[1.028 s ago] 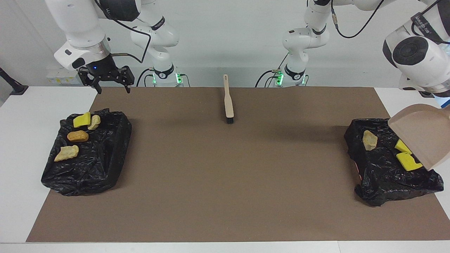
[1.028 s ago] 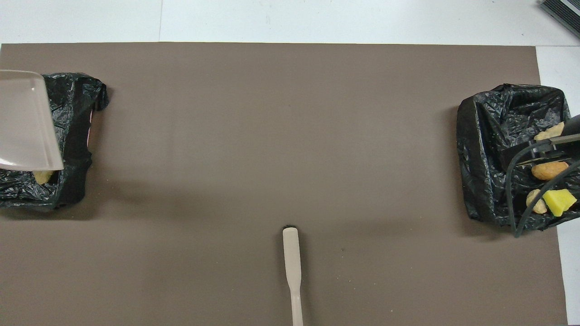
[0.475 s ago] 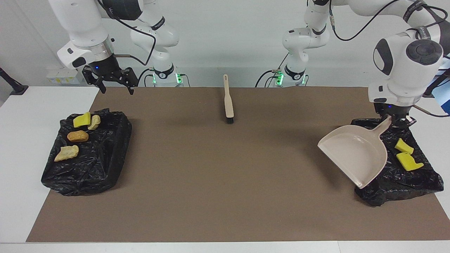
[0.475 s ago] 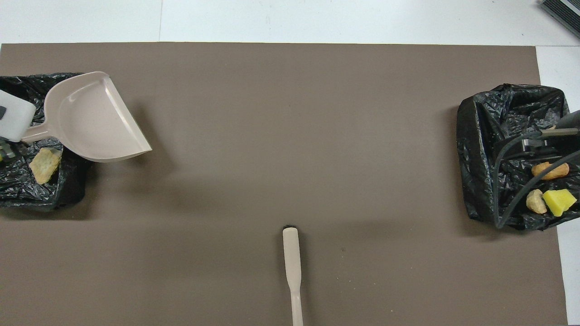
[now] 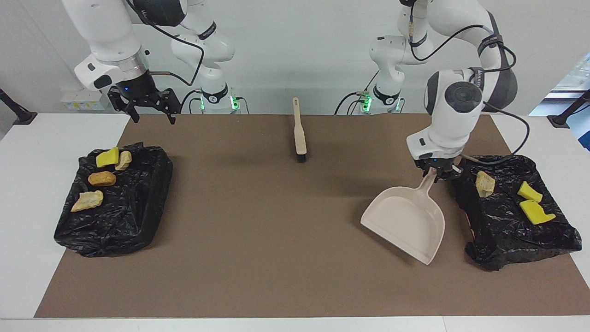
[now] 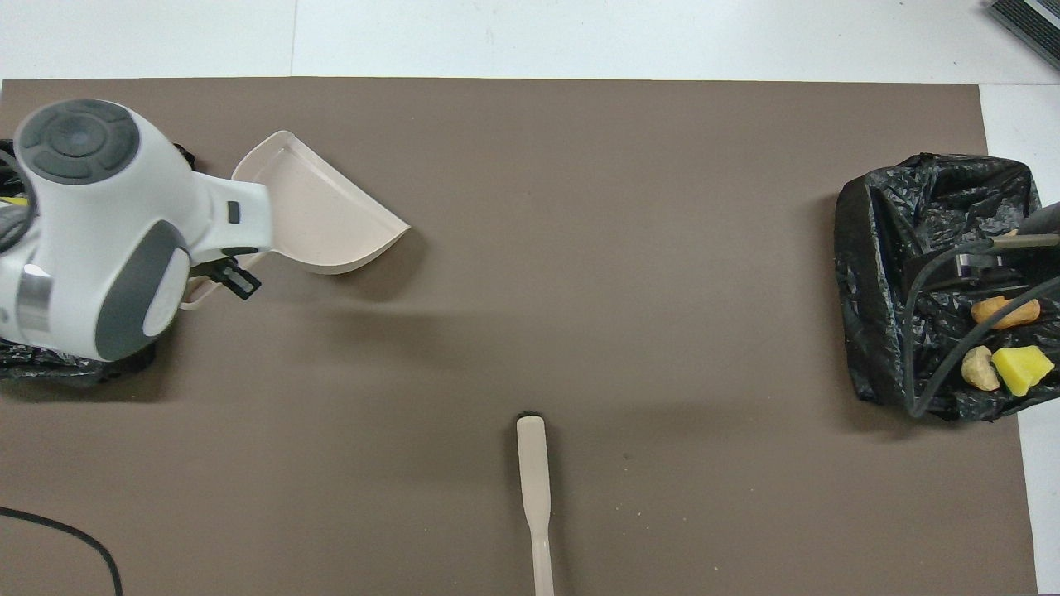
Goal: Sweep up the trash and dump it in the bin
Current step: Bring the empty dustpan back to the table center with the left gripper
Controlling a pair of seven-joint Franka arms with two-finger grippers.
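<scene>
My left gripper [image 5: 436, 174] is shut on the handle of the empty beige dustpan [image 5: 406, 222], held low over the brown mat beside the black-lined bin [image 5: 502, 240] at the left arm's end. Its lip points away from the robots; I cannot tell whether it touches the mat. In that bin lie a tan lump [image 5: 484, 183] and two yellow scraps [image 5: 534, 212]. The bin [image 5: 120, 216] at the right arm's end holds several trash bits, among them a yellow scrap [image 5: 107, 157] and an orange lump [image 5: 102, 178]. My right gripper [image 5: 147, 108] hangs open high over that bin.
The beige brush [image 5: 299, 131] lies on the mat near the robots, midway between the arms, bristles pointing away from them; it is also in the overhead view as the brush [image 6: 534, 488]. The brown mat [image 5: 276, 221] covers most of the white table.
The left arm swung the dustpan off its tipped pose over the bin and down beside it over the mat. The right gripper shifted only slightly.
</scene>
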